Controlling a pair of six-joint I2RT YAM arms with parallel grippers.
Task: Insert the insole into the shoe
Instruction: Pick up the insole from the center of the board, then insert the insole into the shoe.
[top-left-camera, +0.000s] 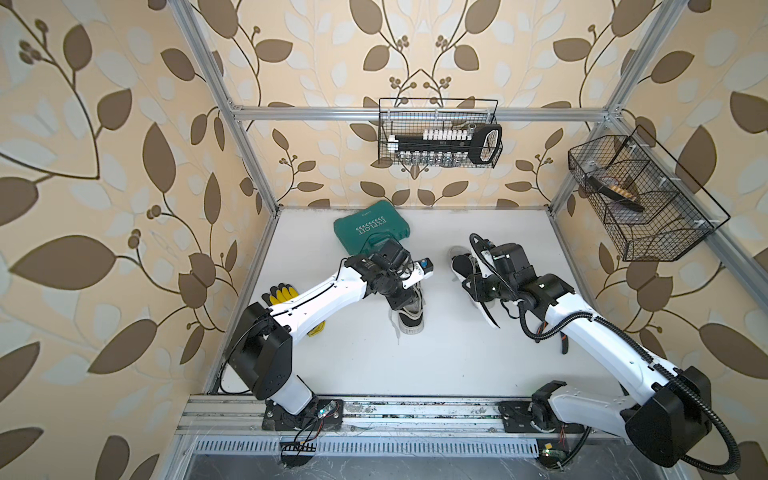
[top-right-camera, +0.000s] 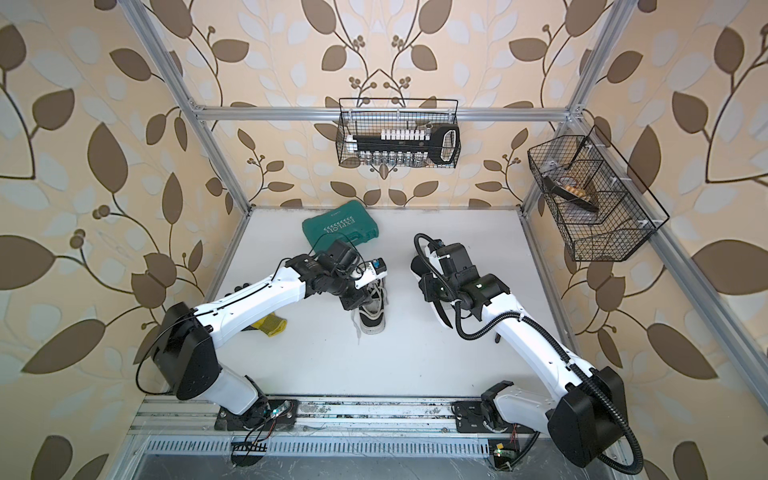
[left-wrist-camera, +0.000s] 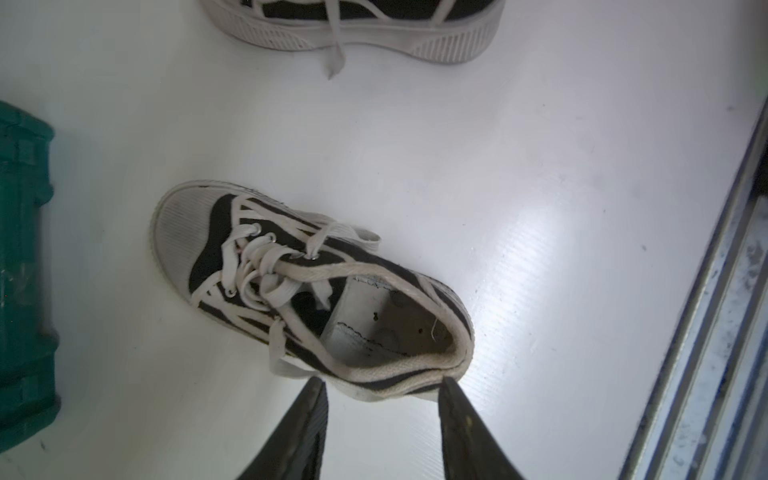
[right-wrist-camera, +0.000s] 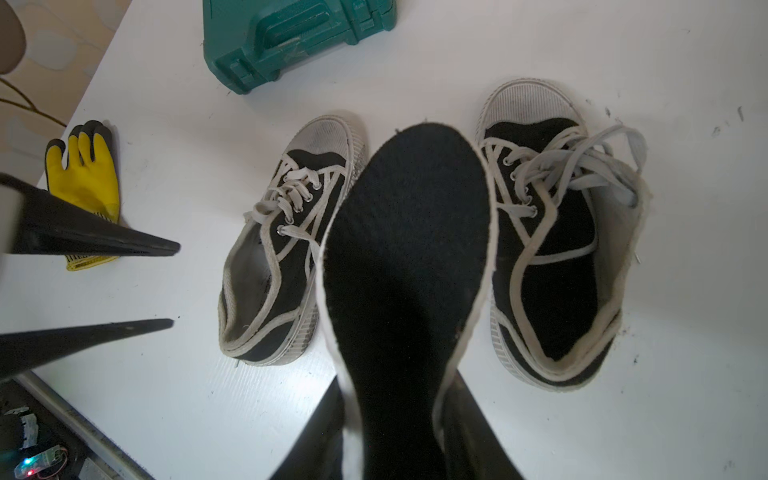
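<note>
Right gripper is pinching the narrow end of the insole, black face toward the wrist camera, white rim showing. The insole is hanging clear above the white table; in the right wrist view it is lining up between the two shoes. Left gripper is hovering with jaws spread and nothing between them, just off the heel of the left shoe, which is sitting upright with its pale lining showing. Right shoe is standing nearby, to the right and farther back, dark inside. Green case is lying behind the shoes. Yellow glove is lying by the table's left edge.
</note>
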